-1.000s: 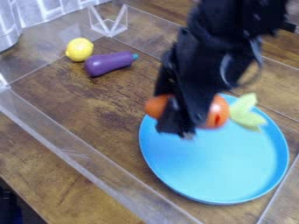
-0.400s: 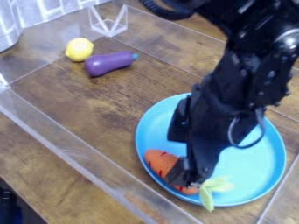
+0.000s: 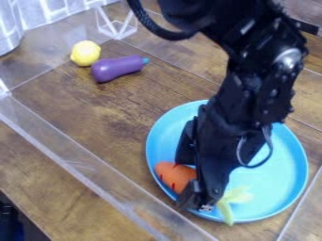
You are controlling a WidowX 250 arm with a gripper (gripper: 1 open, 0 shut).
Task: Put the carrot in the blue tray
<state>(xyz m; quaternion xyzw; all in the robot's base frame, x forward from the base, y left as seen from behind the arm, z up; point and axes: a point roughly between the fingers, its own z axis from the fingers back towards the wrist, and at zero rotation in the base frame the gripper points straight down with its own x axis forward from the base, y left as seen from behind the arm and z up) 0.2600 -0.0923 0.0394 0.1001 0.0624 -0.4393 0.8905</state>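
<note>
The carrot (image 3: 175, 175) lies in the front left part of the blue tray (image 3: 283, 160). Its orange body points left and its light green leaves (image 3: 234, 202) trail toward the front rim. My black gripper (image 3: 201, 188) points steeply down right over the carrot's middle. Its fingers stand spread on either side of the carrot, open, and they hide part of it. The dark arm covers the centre of the tray.
A purple eggplant (image 3: 119, 68) and a yellow lemon (image 3: 85, 53) lie on the wooden table at the back left. A clear plastic wall (image 3: 75, 160) runs along the left and front. A clear stand (image 3: 117, 21) is at the back.
The gripper came down with the carrot from above the tray's back rim to the tray's front left. The carrot now rests in the tray and the fingers have spread apart.
</note>
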